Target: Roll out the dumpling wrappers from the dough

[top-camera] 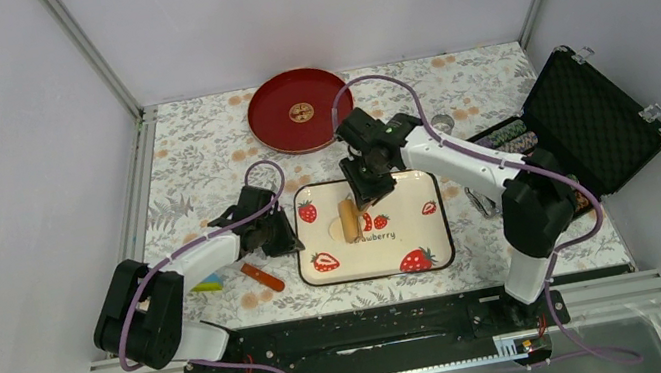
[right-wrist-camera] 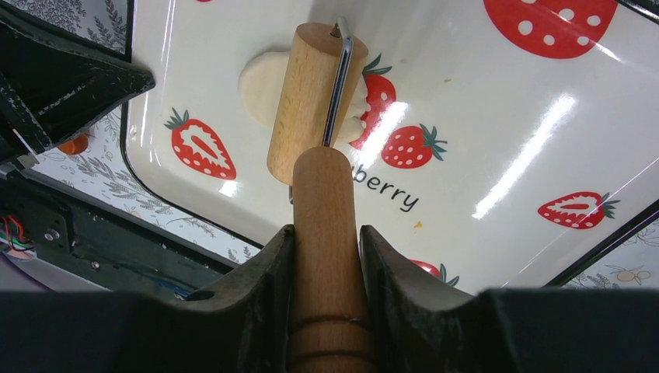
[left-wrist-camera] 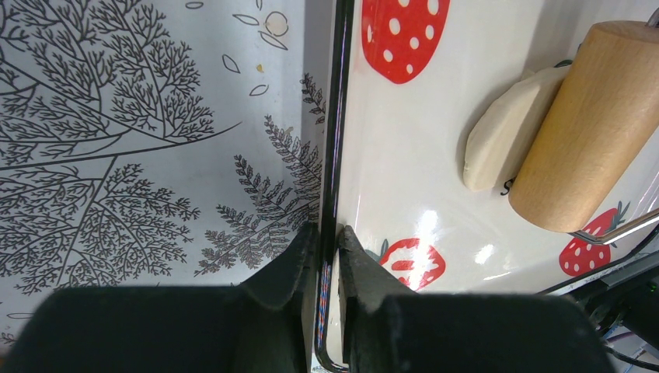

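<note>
A pale cream dumpling wrapper [left-wrist-camera: 497, 136], still a thick oval slab, lies on the white strawberry tray [top-camera: 415, 233]. The wooden roller [top-camera: 348, 220] of a rolling pin rests on top of it and hides part of it. My right gripper [right-wrist-camera: 326, 231] is shut on the pin's wooden handle [right-wrist-camera: 325, 194], above the tray's far side [top-camera: 359, 185]. The roller [right-wrist-camera: 305, 101] and the dough [right-wrist-camera: 260, 81] show beyond the handle. My left gripper [left-wrist-camera: 328, 231] is shut on the tray's black left rim [left-wrist-camera: 336, 140] and also shows in the top view [top-camera: 289, 238].
A red round plate [top-camera: 299, 111] sits at the back. An open black case [top-camera: 589, 118] with poker chips [top-camera: 511, 138] stands at the right. An orange tool [top-camera: 263, 277] and a yellow-green item [top-camera: 209, 284] lie left of the tray, by my left arm.
</note>
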{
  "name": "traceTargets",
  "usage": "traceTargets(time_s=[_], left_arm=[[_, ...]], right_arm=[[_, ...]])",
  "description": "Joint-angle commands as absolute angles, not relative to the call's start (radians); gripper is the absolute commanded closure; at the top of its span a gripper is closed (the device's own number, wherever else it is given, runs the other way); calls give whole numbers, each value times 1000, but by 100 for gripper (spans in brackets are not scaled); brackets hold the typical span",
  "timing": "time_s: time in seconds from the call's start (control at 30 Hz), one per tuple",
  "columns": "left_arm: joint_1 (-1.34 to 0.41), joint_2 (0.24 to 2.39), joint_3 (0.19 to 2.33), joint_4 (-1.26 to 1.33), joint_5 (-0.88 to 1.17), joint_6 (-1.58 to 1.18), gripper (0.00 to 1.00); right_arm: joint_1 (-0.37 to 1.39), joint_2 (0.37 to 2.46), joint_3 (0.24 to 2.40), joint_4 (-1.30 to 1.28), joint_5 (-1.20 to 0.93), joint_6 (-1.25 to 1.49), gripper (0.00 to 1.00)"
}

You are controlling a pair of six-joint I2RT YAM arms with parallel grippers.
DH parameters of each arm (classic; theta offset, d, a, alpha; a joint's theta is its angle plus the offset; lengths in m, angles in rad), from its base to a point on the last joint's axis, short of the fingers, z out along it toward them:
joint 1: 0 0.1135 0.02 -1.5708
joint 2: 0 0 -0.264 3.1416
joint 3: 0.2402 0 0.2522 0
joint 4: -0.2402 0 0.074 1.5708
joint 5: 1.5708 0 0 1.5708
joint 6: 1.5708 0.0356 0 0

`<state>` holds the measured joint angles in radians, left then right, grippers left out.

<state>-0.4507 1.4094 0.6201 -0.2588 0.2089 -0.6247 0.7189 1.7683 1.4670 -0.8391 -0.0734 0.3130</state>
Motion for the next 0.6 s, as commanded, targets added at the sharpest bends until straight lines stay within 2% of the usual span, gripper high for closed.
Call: traceTargets(time_s=[0.0,0.57], left_arm=[[-459,1441,604,-288,150,-603,100],[-459,1441,605,-289,149,-604,100]], right_arm=[[667,1858,1348,-1027,283,249,100],[639,1851,1292,-1023,297,251,100]])
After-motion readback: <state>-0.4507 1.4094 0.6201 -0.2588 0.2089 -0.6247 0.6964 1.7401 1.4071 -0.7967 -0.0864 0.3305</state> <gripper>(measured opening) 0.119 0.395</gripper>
